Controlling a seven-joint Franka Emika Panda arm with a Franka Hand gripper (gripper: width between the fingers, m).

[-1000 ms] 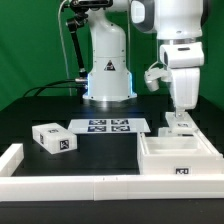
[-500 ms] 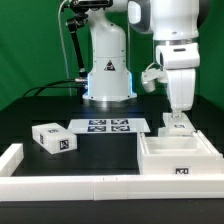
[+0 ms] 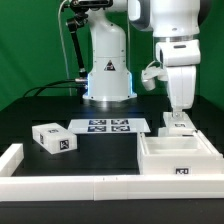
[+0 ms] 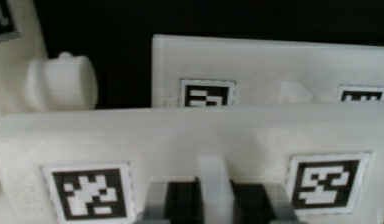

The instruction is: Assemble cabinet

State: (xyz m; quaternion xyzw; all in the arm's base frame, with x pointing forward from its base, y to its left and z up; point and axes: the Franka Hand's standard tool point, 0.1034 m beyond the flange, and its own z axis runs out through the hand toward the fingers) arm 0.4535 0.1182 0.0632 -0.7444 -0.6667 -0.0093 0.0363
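The big white plastic cabinet box (image 3: pixel 178 157) sits on the black table (image 3: pixel 40 112) at the exterior view's right, just behind the low white border rail (image 3: pixel 70 185). It is in the same spot as a second ago. A small white drawer block with a black-and-white tag (image 3: pixel 53 139) lies well apart from the box, at the exterior view's left, near the flat white marker board (image 3: pixel 108 126). It has not moved either.

The white robot arm (image 3: pixel 175 40) has slid a tiny bit toward the exterior view's left. Its gripper (image 3: pixel 178 120) hangs low, right behind the box, over a small white part (image 3: pixel 181 127).

In the wrist view the two dark fingers (image 4: pixel 176 203) stand close together with a thin white strip (image 4: pixel 208 185) between them. The jaws pinch it. White walls with square tags (image 4: pixel 86 190) fill that view.
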